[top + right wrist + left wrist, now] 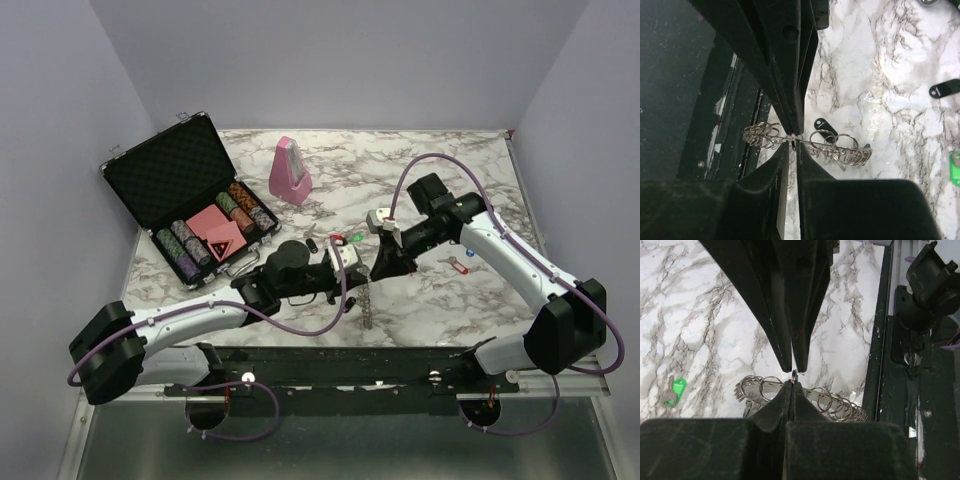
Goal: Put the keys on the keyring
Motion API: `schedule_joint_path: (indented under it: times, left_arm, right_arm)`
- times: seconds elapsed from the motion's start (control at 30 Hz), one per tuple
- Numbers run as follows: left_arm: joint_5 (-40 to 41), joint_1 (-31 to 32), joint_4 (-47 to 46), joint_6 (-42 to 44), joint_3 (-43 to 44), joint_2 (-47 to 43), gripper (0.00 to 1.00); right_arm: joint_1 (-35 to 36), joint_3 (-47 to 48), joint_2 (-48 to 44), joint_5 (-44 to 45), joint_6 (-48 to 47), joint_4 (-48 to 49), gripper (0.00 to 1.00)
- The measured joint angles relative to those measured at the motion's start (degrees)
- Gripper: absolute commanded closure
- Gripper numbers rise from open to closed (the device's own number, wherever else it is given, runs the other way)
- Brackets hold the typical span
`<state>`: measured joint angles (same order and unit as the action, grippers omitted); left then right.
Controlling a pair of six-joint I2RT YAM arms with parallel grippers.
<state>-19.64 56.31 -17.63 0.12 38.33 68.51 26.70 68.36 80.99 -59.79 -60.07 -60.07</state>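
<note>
- Nearest, just past the near edge of the marble counter (450,190) and about centre, the keyring (368,300) shows from overhead as a thin, bumpy strip running near to far. Whether it rests on the counter or hangs clear I cannot tell.
- Next, the left pincer (791,386) is pressed together on the keyring's thin wire rim, its tips meeting with no gap.
- Tip to tip with it, the right pincer (793,145) meets the same spot on the rim. Its jaws stand a narrow slit apart, with marble showing between them and the wire lying in that slit.
- Small split rings (847,145) crowd the rim on both sides of the pinched point.
- Beyond that, loose keys lie on the counter. A black-capped key (820,123) sits just behind the ring in the right wrist view, and a second black-capped one (945,89) lies well apart from it.
- A green-capped key (352,238) lies just far of the two pincers, with a red-capped key (312,243) to its left.
- Another red-capped one (459,265) lies to the right, beside the right arm.
- Farther left, an open poker-chip case (165,170) holds rows of chips.
- Farthest, a pink metronome (290,172) stands upright near the centre of the far side.
</note>
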Motion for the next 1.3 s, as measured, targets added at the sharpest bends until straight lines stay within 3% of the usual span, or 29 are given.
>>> schedule_joint_path:
  times: [0.2, 0.4, 0.73, 1.3]
  left_arm:
    - [2.67, 0.00, -9.55, -6.49, -8.66, -4.02, 1.00]
    - [5.68, 0.00, -21.07, -11.91, -14.80, -6.91, 1.00]
    - [6.40, 0.00, -33.92, -16.37, -17.20, -6.43, 1.00]
    - [7.28, 0.00, -37.57, -17.77, -18.21, -5.70, 1.00]
  right_arm:
    - [0.00, 0.00, 0.00, -2.71, 0.04, 0.02, 0.64]
    - [0.00, -0.50, 0.02, -6.71, -0.02, 0.83, 0.62]
    - [0.00, -4.24, 0.11, -13.31, 0.17, 4.85, 0.62]
    - [-0.33, -4.37, 0.11, -16.26, 3.13, 7.65, 0.72]
